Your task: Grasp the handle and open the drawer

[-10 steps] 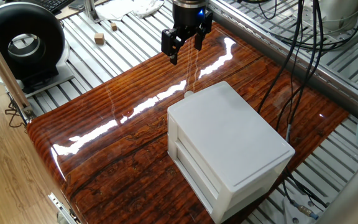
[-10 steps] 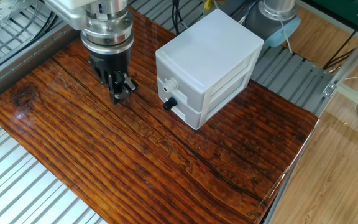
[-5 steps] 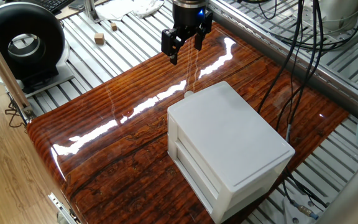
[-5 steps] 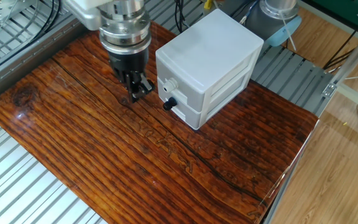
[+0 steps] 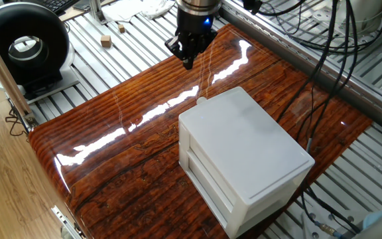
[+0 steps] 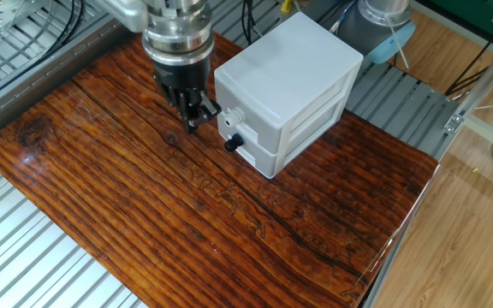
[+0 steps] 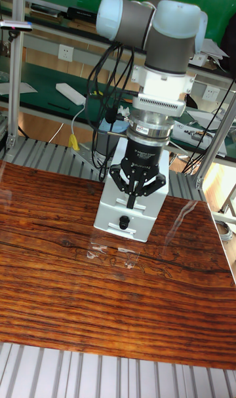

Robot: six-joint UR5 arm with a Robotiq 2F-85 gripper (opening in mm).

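Tool (image 6: 197, 115) has moved right across the desk (image 6: 144, 214) since a second ago and now sits just left of the cabinet (image 6: 294, 60) front, close to the handle (image 6: 234, 115) but apart from it; the cabinet itself has not shifted. Fingers are drawn together to a narrow tip in both fixed views, so the tool reads as closed or nearly so, gripping nothing; in the tall fixed view the tool (image 7: 133, 200) hangs straight down in front of the cabinet (image 7: 147, 204) and its linkage looks folded in. Handle is a small white nub on the upper drawer (image 6: 251, 115) front, near the middle of that panel. Below it is a black knob (image 6: 231, 144) on the lower front; the tall view shows that knob (image 7: 123, 223) just under the tool tips, and the white nub is hidden there behind the fingers. Both drawer fronts sit flush with the shell, drawer still shut. Slotted side of the cabinet faces right in the other fixed view. From one fixed view the tool (image 5: 188, 62) is above the glossy wooden desk (image 5: 131, 133) beyond the far corner of the cabinet (image 5: 251, 143), with a sliver of the handle (image 5: 201, 100) peeking out midway along the far edge. Off the desk at upper left stand a round black device (image 5: 22, 46) and a small wooden block (image 5: 106, 41) on the metal slats.
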